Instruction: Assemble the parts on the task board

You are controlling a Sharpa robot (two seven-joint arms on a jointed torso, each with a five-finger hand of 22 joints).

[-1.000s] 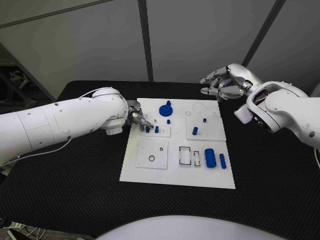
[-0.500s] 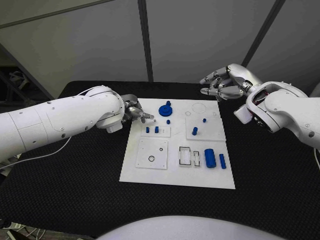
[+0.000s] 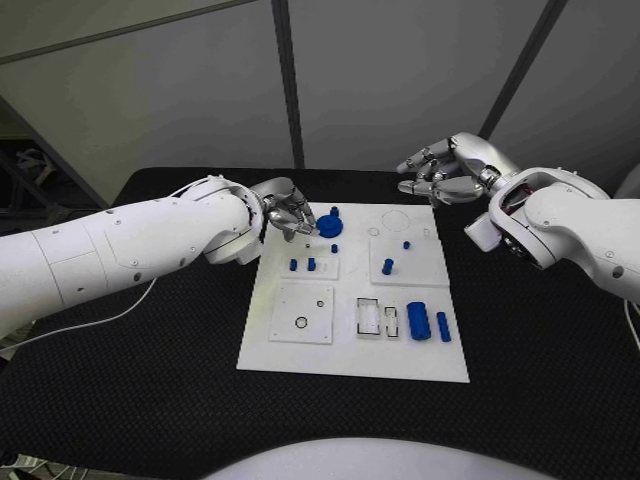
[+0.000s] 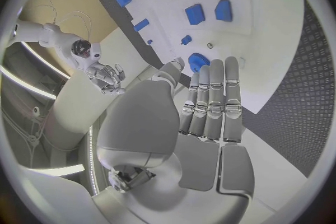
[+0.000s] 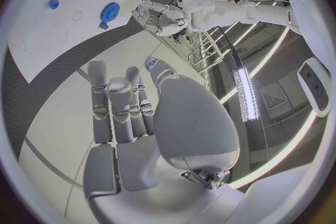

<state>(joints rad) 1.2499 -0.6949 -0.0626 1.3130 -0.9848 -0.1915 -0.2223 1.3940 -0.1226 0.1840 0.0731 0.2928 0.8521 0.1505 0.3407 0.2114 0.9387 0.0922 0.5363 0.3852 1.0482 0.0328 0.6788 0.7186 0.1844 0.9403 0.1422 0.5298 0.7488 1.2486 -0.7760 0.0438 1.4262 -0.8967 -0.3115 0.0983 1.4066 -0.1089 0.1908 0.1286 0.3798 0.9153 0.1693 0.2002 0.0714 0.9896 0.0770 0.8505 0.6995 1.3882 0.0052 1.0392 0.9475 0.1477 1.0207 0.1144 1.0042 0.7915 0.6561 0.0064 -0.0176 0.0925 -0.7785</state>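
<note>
Head view: my left hand point(image 3: 283, 213) hangs empty, fingers apart, just beside the blue gear point(image 3: 329, 224) on the task board point(image 3: 352, 355); right hand point(image 3: 443, 171) idles empty past the far corner. Left wrist view: straight fingers point(image 4: 213, 102), gear at their tips. Judging by it, most parts are still loose, including the blue cylinder point(image 3: 417, 320).

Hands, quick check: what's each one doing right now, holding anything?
Left hand: open, fingers extended, holding nothing, over the task board near the blue gear.
Right hand: open, fingers apart, nothing in it.
</note>
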